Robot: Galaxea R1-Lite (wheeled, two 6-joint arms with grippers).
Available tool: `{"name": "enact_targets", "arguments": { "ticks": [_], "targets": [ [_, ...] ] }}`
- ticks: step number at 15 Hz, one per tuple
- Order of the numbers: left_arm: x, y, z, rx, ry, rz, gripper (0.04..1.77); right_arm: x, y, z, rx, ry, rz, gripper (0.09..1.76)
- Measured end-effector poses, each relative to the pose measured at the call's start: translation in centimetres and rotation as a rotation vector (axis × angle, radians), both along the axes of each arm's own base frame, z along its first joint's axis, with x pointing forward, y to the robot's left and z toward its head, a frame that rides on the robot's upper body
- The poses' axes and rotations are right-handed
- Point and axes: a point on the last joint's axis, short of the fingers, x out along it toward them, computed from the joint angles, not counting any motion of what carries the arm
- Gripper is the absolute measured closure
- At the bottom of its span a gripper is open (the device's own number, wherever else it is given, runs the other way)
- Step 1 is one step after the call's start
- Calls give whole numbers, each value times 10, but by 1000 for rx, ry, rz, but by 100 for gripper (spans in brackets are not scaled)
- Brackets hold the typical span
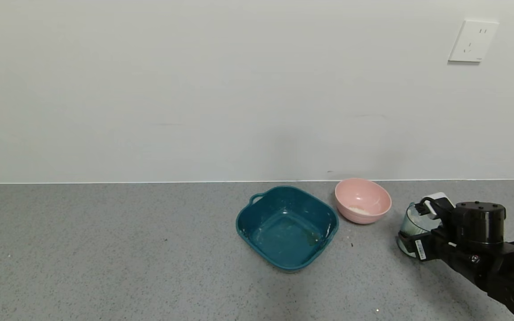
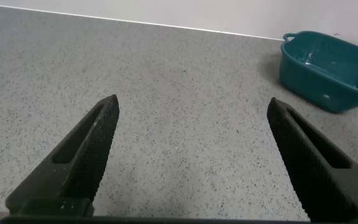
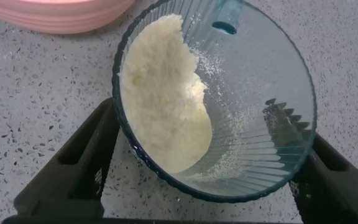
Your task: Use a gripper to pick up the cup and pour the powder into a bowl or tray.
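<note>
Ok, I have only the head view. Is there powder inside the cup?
Observer: Yes, the powder lies heaped against one side of the cup.
Operator: Does the right hand hold it?
Observer: The right hand has a finger pressed on each side of the cup.
Operator: And the left hand?
Observer: The left hand is open over the counter, apart from the teal tray.

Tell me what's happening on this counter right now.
The right claw is closed around the ribbed cup, which has white powder heaped against one side. It sits just right of the pink bowl, which already holds a little powder. The teal tray is left of the bowl. The left claw hangs open over bare counter, idle.
</note>
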Motion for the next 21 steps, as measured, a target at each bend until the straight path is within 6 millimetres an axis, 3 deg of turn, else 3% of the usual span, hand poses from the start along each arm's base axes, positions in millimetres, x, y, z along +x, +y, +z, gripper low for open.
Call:
{"name": "enact_targets", "arguments": {
  "ticks": [9,21],
  "targets": [
    [0,0,0,0,0,0,9,-14,-1,11,4,-14,1,16],
    [0,0,0,0,0,0,9,-62,-3,49,16,-127,15,15]
  ]
}}
